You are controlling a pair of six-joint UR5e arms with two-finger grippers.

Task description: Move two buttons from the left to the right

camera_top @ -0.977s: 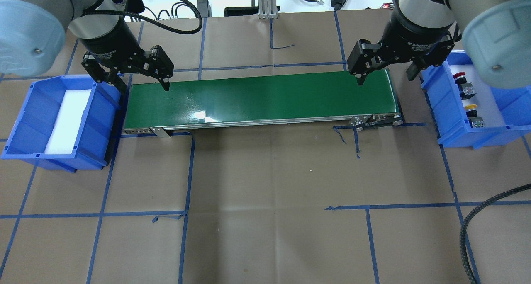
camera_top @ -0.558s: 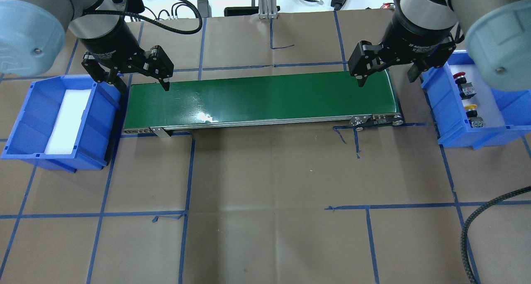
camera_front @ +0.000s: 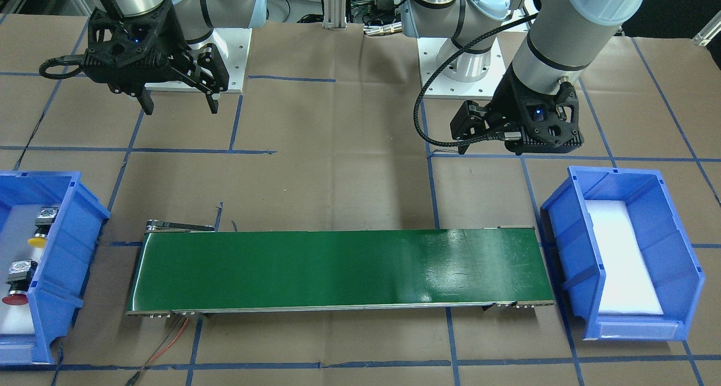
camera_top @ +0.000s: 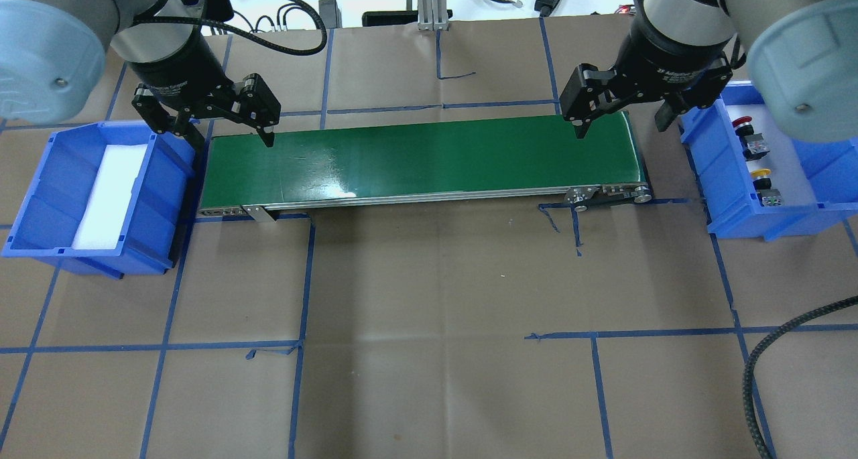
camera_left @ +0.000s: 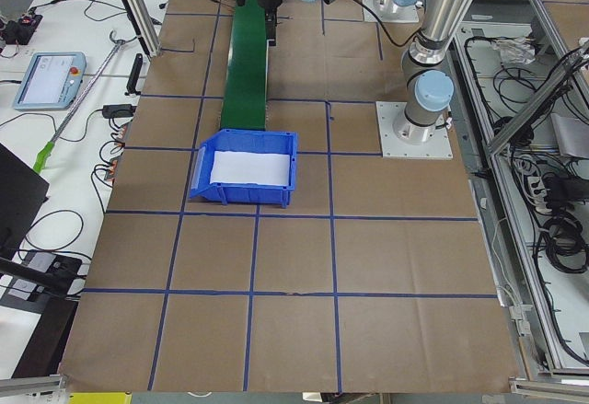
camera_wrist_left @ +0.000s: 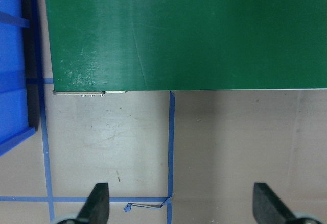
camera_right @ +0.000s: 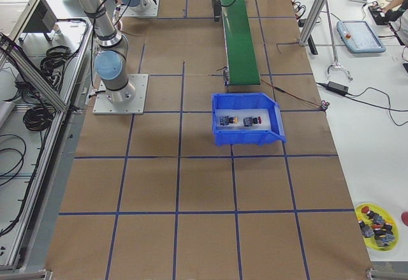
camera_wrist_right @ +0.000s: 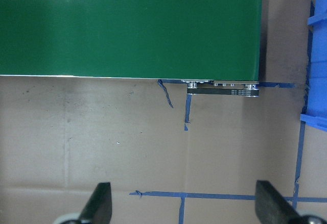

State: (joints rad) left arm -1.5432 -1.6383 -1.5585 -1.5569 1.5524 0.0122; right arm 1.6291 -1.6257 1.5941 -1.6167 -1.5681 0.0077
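Both buttons lie in the blue bin [camera_top: 705, 161] at the robot's right end of the desk [camera_top: 436, 278], on the pale liner inside it. The red button [camera_top: 741, 120] is the one farther from the robot, and the yellow button [camera_top: 760, 173] sits nearer, just beside it but apart from it. Each lies on its side with the mushroom cap pointing away from the robot and the blocky body toward it. Neither is held. The right hand [camera_top: 623, 129] hangs in the air near the right end of the green conveyor belt [camera_top: 422, 161], on the robot's side of it, with its fingers spread wide and nothing between them. Its wrist view shows only brown paper and blue tape lines in the gap, with the belt's end and a sliver of the bin's edge beyond. The left hand [camera_top: 233, 142] hangs likewise at the belt's left end, also spread and holding nothing, close to the second blue bin [camera_top: 169, 177] at the robot's left. That bin holds only a white foam pad [camera_top: 107, 194]. The belt surface is bare green with some glare on it, and it runs between the two bins.
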